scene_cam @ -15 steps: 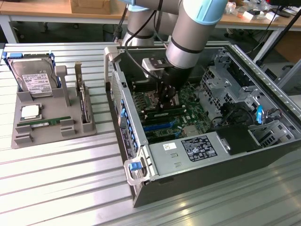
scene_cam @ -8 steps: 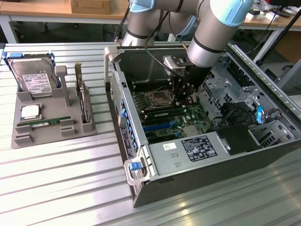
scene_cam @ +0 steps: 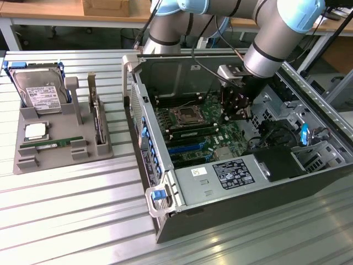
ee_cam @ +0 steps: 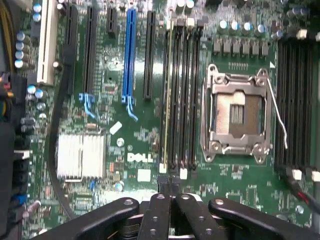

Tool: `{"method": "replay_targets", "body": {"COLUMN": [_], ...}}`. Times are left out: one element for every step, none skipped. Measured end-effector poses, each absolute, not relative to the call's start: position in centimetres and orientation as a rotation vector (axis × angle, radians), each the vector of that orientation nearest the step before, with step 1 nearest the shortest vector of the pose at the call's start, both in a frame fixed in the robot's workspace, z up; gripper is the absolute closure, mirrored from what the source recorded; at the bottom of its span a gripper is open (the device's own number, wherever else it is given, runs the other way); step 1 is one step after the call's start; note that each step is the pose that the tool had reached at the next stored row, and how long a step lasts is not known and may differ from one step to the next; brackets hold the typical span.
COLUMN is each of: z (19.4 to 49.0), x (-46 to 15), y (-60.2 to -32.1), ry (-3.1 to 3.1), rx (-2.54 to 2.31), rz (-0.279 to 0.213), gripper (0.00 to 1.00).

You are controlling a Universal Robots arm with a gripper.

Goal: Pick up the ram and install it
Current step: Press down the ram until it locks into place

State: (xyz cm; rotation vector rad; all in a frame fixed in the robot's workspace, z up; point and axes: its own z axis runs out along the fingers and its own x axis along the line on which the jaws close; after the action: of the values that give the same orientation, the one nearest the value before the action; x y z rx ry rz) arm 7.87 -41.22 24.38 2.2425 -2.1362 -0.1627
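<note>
Exterior view: An open computer case (scene_cam: pixel 242 182) lies on its side on a ribbed metal table (scene_cam: pixel 71 221). The robot arm (scene_cam: pixel 276 38) reaches down into the case, and the gripper (scene_cam: pixel 238 110) hangs above the green motherboard (scene_cam: pixel 204 130), near the empty processor socket (scene_cam: pixel 185 116). On the exterior view's left, well apart from the case, a grey holder tray (scene_cam: pixel 25 160) stands on the table. The ram (scene_cam: pixel 52 143) — a thin green stick — lies flat in a slot near the front of this tray. A square silver processor chip (scene_cam: pixel 36 131) sits just behind it, a hard drive (scene_cam: pixel 37 91) stands at the back of the tray, and a dark expansion card (scene_cam: pixel 98 118) stands on edge along the tray side nearest the case. The gripper is well apart from the ram.

Wrist view: The camera looks straight down onto the motherboard (ee_cam: pixel 145 140). The gripper (ee_cam: pixel 171 200) carries nothing, and its black fingers (ee_cam: pixel 157 210) are pressed together. They line up with one end of a bank of black memory slots (ee_cam: pixel 180 95). Beside this bank lies the open processor socket (ee_cam: pixel 237 115) with its metal frame — a second bank of slots (ee_cam: pixel 297 100) lies on the far side of it. A blue card slot (ee_cam: pixel 130 55), further black card slots and a finned silver heat sink (ee_cam: pixel 81 156) occupy the rest of the board.
</note>
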Motion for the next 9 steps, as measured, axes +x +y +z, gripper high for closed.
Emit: {"method": "replay_targets", "body": {"z": [25.0,25.7,26.3,26.7,27.5,27.7,27.7,27.7,27.7], "x": [8.1,8.2,8.3,8.3,8.3,8.3,8.3,8.3,8.3], "y": [-41.2,-41.2,-41.2,-41.2,-41.2,-41.2,-41.2,-41.2,-41.2], "ry": [-2.137,-2.138,-2.138,-2.138,-2.139,-2.139,-2.139,-2.139,-2.139], "rx": [2.244,2.244,2.244,2.245,2.245,2.246,2.247,2.247,2.247], "rz": [-0.165,-0.166,-0.167,-0.167,-0.169,-0.17,-0.171,-0.171,-0.171], "gripper": [0.9,0.9,0.9,0.9,0.9,0.9,0.9,0.9,0.9]}}
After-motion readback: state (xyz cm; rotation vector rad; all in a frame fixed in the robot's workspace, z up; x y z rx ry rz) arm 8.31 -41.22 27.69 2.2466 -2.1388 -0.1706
